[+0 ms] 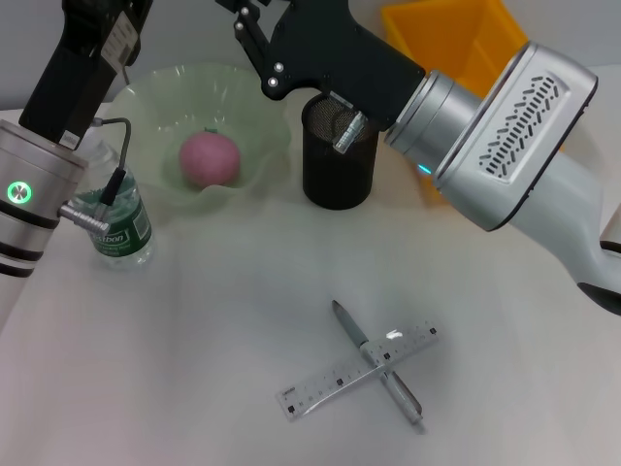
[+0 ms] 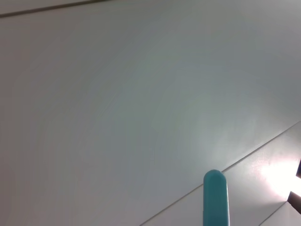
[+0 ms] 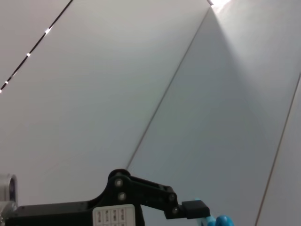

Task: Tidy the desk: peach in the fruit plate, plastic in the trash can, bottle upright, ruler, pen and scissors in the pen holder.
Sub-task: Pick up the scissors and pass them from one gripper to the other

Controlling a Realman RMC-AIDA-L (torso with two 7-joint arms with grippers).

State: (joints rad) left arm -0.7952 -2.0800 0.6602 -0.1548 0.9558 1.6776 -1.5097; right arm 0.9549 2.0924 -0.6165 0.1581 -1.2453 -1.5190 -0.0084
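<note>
Peach (image 1: 209, 159) is already in the fruit plate (image 1: 160, 92) and the bottle (image 1: 121, 225) stands upright beside it, but the ruler (image 1: 357, 370) and pen (image 1: 378, 364) lie crossed on the desk (image 1: 194, 369), well away from the pen holder (image 1: 338, 155); can't tell either gripper's state, bottle label unreadable

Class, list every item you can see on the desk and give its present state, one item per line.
Pink peach: lying in the pale green fruit plate.
Clear plastic bottle with green label: standing upright beside the plate.
Black mesh pen holder: upright.
Silver pen: flat on the desk, crossing the ruler.
Transparent ruler: flat on the desk.
Orange trash can: upright, open-topped.
</note>
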